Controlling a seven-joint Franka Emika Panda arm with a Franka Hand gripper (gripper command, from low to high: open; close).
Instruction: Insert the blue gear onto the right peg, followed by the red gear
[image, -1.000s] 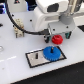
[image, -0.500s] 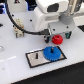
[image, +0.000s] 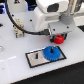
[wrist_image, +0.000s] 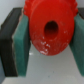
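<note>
Red gear, up close: in the wrist view the red gear (wrist_image: 47, 27) fills the middle, glossy, its dark centre hole facing the camera.
Fingers: a teal pad (wrist_image: 21, 42) presses on one side of the red gear and another teal pad on the opposite side, both touching it, so the fingers are clenched on it. A black finger body sits outside the pad.
Counter: white and shiny (image: 15, 62); in the wrist view only a pale blur shows behind the gear.
Base plate: a grey rectangle with a black frame (image: 36, 59) lies flat on the counter in the near part of the exterior view.
Blue gear: the blue gear (image: 52, 52) lies flat on the base plate, at its 3 o'clock end, teeth plain all round, the black peg sticking up through the centre.
Right peg: I can pick it out; it sticks up black through the blue gear's centre hole.
Red gear, from across the room: it (image: 59, 38) stands on the counter at about 1 o'clock from the blue gear, near it but apart.
Gripper: the gripper (image: 59, 37) points down with the red gear at its tip.
Arm: white body (image: 52, 15) above, a black cable looping off toward 9 o'clock.
Far side: a small pale fixture (image: 17, 27) stands on the counter at 10 o'clock, too blurred to tell.
</note>
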